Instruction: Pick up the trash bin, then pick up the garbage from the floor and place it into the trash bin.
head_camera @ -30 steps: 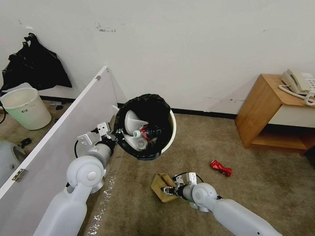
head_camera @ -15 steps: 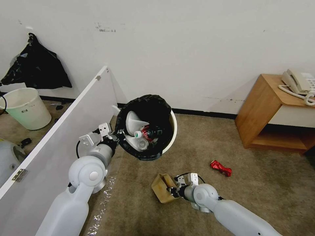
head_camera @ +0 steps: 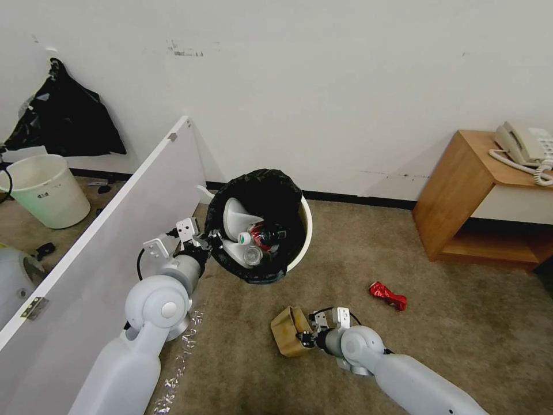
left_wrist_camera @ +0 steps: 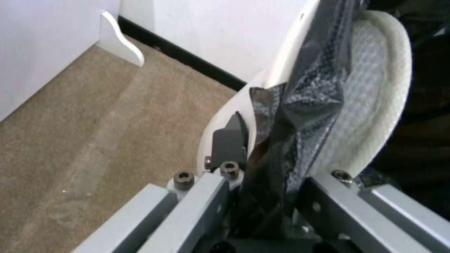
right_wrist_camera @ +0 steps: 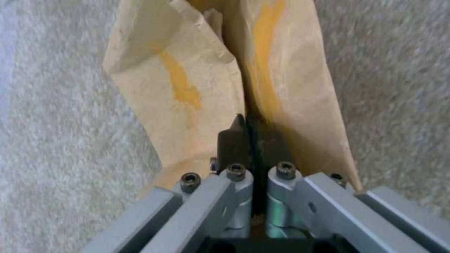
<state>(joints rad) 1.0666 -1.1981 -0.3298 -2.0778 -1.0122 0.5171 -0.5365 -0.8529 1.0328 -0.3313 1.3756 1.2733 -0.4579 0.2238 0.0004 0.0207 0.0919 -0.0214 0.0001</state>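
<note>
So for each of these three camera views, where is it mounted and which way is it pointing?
Head view: on the head, looking down at carpet; both arms show.
Left wrist view: along the left gripper, clamped on the trash bin rim.
Right wrist view: along the right gripper, pinching the paper bag.
Head view shares bin and bag.

Left gripper (left_wrist_camera: 262, 154): clamped on the trash bin (left_wrist_camera: 286, 59) rim and black liner
White slipper (left_wrist_camera: 375, 91): inside, against the liner
Floor: tan carpet (left_wrist_camera: 94, 123)
</note>
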